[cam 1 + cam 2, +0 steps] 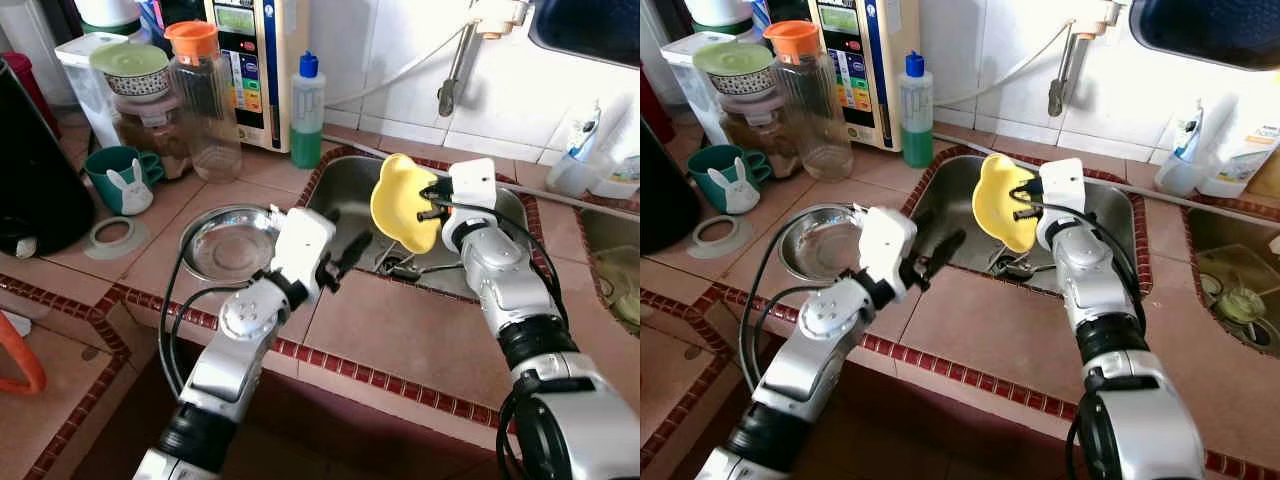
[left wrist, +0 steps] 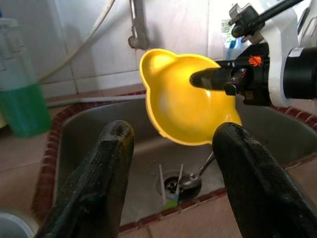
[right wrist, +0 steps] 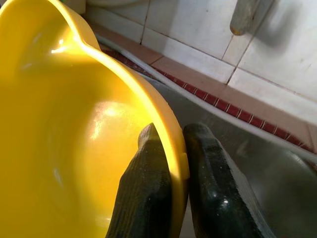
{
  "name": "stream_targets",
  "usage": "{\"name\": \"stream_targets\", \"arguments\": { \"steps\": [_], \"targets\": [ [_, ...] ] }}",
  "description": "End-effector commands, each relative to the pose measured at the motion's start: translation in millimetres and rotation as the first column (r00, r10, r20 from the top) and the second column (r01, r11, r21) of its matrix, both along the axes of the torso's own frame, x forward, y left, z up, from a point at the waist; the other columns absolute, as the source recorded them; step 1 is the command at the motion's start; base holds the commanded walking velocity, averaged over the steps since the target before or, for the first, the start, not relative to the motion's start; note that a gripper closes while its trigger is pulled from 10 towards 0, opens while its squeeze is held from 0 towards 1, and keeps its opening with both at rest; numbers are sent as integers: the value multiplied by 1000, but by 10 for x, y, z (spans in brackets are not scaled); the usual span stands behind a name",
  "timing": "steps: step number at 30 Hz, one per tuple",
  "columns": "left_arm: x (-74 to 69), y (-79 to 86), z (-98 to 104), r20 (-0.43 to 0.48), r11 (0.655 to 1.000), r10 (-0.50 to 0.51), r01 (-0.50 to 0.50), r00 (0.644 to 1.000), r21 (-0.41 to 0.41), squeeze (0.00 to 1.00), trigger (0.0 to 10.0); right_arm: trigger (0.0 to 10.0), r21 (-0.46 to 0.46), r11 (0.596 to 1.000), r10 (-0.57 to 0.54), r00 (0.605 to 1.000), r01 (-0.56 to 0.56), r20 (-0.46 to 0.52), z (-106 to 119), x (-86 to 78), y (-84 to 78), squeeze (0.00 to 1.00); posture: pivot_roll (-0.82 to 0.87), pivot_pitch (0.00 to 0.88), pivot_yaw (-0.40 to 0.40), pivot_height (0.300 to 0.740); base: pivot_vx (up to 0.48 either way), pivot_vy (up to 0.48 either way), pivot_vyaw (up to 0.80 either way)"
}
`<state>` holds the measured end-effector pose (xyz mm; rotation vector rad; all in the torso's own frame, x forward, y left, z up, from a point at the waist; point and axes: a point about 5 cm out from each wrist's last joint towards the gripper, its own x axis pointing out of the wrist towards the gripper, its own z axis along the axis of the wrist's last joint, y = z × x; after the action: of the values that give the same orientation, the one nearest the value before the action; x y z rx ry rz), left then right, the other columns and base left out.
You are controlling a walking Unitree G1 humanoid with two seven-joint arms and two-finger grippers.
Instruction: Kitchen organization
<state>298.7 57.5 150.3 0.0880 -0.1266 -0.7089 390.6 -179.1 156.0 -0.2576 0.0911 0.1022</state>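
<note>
- Because the sweep runs from the robot's left, it starts on the tiled counter (image 1: 390,330), where a green rabbit mug (image 1: 122,180), a clear jug with an orange lid (image 1: 203,100) and a steel bowl (image 1: 228,243) stand well apart from the work.
- Next comes the left gripper (image 1: 343,258), hovering over the counter edge just beside the sink (image 1: 352,185); its fingers (image 2: 99,183) are spread wide and hold nothing, pointing toward the yellow bowl (image 1: 403,203).
- The yellow bowl is lifted above the sink basin, tipped on edge with its hollow facing the left gripper; it has a wavy, lobed rim.
- It looks like thin plastic: probably light, fairly stiff, not fragile, but glossy and possibly wet, so likely slippery.
- The right gripper (image 1: 436,201) pinches the rim, one finger inside the hollow and one outside, pressed tight on the wall.
- A rim pinch like this suits it best; a second hold, if needed, would go on the opposite rim, since the smooth curved body offers no purchase.
- Cutlery (image 2: 185,179) lies by the drain below.
</note>
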Motion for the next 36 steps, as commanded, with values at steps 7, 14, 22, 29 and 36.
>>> {"name": "stream_targets", "arguments": {
  "steps": [7, 14, 22, 29, 36],
  "targets": [
    [-111, 31, 82, -1, 999, -41, 41, 999, 25, 1000, 10000, 0, -259, 966, -15, 1000, 9, -24, -132, 1, -121, 0, 310, 0, -24, 740, 0, 0, 0],
    [-178, 95, 51, -12, 998, -40, 41, 999, 56, 1000, 10000, 0, -430, 902, -74, 996, 47, -46, -237, -47, -273, 0, 325, 0, -22, 740, 0, 0, 0],
    [-227, 78, 69, -15, 997, -44, 45, 999, 68, 1000, 10000, 10000, -476, 878, -116, 987, 48, -115, -355, -92, -343, 357, 336, 0, -18, 740, 0, 0, 0],
    [-251, 77, 67, -22, 996, -53, 55, 998, 77, 1000, 10000, 10000, -417, 908, -132, 974, 45, -182, -467, -140, -358, 1000, 326, 0, -14, 740, 0, 0, 0],
    [-240, 48, 79, -29, 996, -55, 57, 998, 72, 1000, 10000, 10000, -385, 922, -128, 969, 38, -210, -487, -152, -379, 1000, 321, 0, -12, 740, 0, 0, 0]
  ]
}}
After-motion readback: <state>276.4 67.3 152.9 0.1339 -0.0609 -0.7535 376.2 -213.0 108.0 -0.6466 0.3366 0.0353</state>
